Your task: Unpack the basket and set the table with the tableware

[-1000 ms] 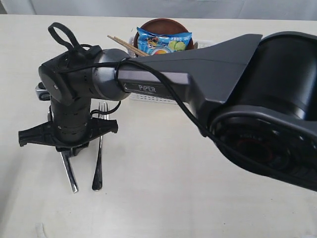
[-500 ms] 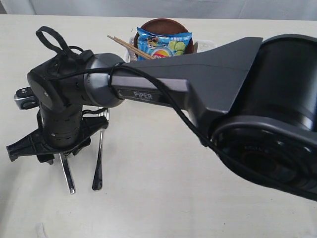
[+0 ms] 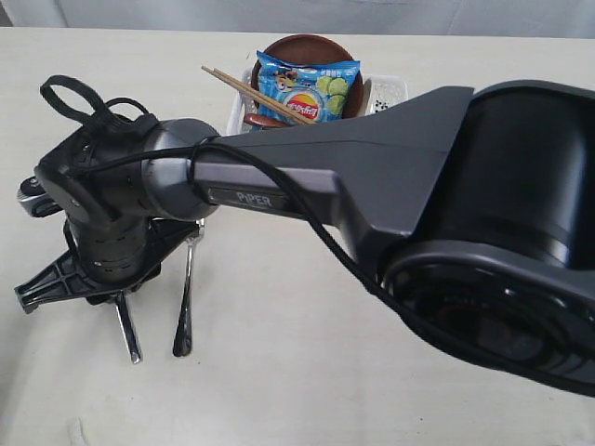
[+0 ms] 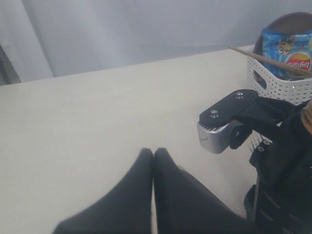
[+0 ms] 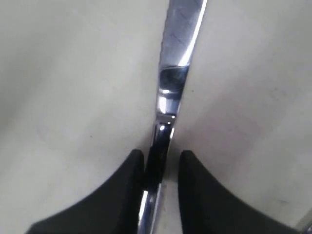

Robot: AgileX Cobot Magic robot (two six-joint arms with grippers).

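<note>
A pale grey, curtain-like backdrop (image 3: 307, 11) is seen as a thin strip along the top edge of the exterior frame, behind the cream table (image 3: 279, 390). It's all lit pretty softly and evenly.

The pale cream, faintly wood-grained table (image 3: 297, 390) carried a white rectangular lattice-sided plastic basket (image 3: 389, 91) near its far edge. A steel knife (image 3: 128, 330) and steel fork (image 3: 184, 307) lay side by side, slightly apart, further from that edge.

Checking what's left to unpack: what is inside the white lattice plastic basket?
The white lattice basket holds a blue chips packet, wooden chopsticks and a round brown plate. The black robot arm covers its near part; anything lower is hidden.
</note>
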